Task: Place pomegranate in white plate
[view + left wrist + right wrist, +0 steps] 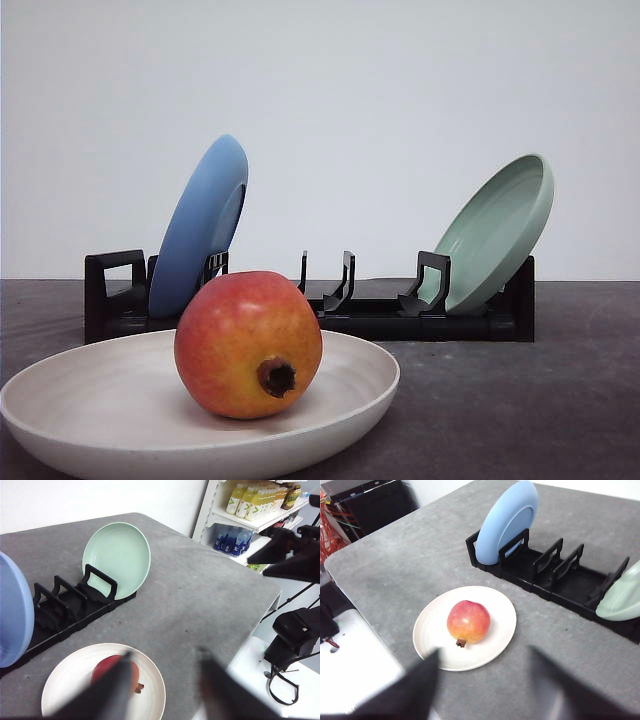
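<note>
Since the pomegranate (248, 343) already rests inside the white plate (120, 385), roughly at the plate's centre with its dark calyx stub (276, 377) pointing sideways and toward the front camera, the placement step appears complete. The plate sits flat on the grey worktop (520, 400), just in front of a black dish rack (360, 310) that holds a blue plate (200, 225) at one end and a pale green plate (495, 232) at the other, both leaning on edge. Judged from its look, the fruit is firm, moderately heavy for its size, and smooth-skinned, so it may slip under light pressure and can roll on the shallow plate floor. If it must be regripped, take hold across the widest part of the round body, with the fingers on opposite flanks and clear of the calyx stub, which is brittle. The left gripper (165, 690) is released: its two dark fingers stand wide apart, hold nothing, and hang above the worktop, one finger crossing in front of the pomegranate in the wrist view without evident contact. The right gripper (485, 690) is likewise released and spread wide, empty, positioned above the worktop near the plate rim and touching neither plate nor fruit.
</note>
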Motion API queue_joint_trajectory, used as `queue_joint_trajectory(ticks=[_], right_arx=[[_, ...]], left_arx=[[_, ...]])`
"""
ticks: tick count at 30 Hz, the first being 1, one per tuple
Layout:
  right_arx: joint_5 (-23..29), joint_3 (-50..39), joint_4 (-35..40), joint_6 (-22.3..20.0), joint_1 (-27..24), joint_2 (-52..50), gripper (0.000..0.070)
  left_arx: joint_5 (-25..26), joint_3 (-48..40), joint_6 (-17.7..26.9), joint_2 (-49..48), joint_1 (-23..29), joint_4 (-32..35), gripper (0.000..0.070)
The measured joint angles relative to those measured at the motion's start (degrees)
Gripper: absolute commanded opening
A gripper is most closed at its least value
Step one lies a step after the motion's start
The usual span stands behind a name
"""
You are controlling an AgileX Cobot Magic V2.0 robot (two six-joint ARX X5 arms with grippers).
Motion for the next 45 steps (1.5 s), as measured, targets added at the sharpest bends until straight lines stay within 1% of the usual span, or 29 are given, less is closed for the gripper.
queue_joint_trajectory(ticks=[5, 15, 18, 20, 22, 23, 26, 28, 30, 35, 37, 39, 42, 45], right_arx=[[1.1, 0.0, 0.4, -1.3, 0.0, 0.0, 0.0029], [1.1, 0.0, 0.4, -1.3, 0.0, 0.0, 0.0029], [1.1, 0.0, 0.4, -1.4, 0.0, 0.0, 0.0029], [1.1, 0.0, 0.4, -1.4, 0.0, 0.0, 0.0029], [1.1, 0.0, 0.4, -1.4, 0.0, 0.0, 0.0029], [1.1, 0.0, 0.4, -1.4, 0.0, 0.0, 0.0029], [1.1, 0.0, 0.4, -1.4, 0.0, 0.0, 0.0029], [1.1, 0.0, 0.4, -1.4, 0.0, 0.0, 0.0029], [1.1, 0.0, 0.4, -1.4, 0.0, 0.0, 0.0029], [1.1, 0.0, 0.4, -1.4, 0.0, 0.0, 0.0029], [1.1, 0.0, 0.4, -1.4, 0.0, 0.0, 0.0029], [1.1, 0.0, 0.4, -1.4, 0.0, 0.0, 0.0029], [1.1, 0.0, 0.4, -1.4, 0.0, 0.0, 0.0029], [1.1, 0.0, 0.4, -1.4, 0.0, 0.0, 0.0029]], left_arx=[[0.0, 0.0, -0.8, 0.0, 0.0, 0.5, 0.0000], [0.0, 0.0, -0.9, 0.0, 0.0, 0.7, 0.0000], [0.0, -1.2, -0.9, -0.5, 0.1, 3.5, 0.0000], [0.1, -2.9, -0.9, -0.8, 1.3, 5.6, 0.0000], [1.7, -5.3, -0.3, -0.8, 4.8, 7.6, 0.0000], [2.4, -6.6, 1.0, -0.8, 6.8, 8.3, 0.0000], [2.9, -11.9, 7.2, -1.4, 14.4, 11.1, 0.0000], [3.1, -15.9, 9.7, -2.7, 20.3, 12.5, 0.0000], [3.0, -19.7, 11.1, -4.6, 26.5, 12.4, 0.0000], [3.0, -27.4, 12.1, -11.8, 41.1, 12.2, 0.0000], [3.0, -29.8, 12.4, -14.3, 45.3, 12.3, 0.0000], [2.2, -32.2, 13.7, -16.6, 48.6, 12.7, 0.0000], [1.7, -35.2, 17.1, -19.4, 53.0, 17.9, 0.0000], [3.0, -36.9, 19.1, -22.0, 56.8, 23.1, 0.0000]])
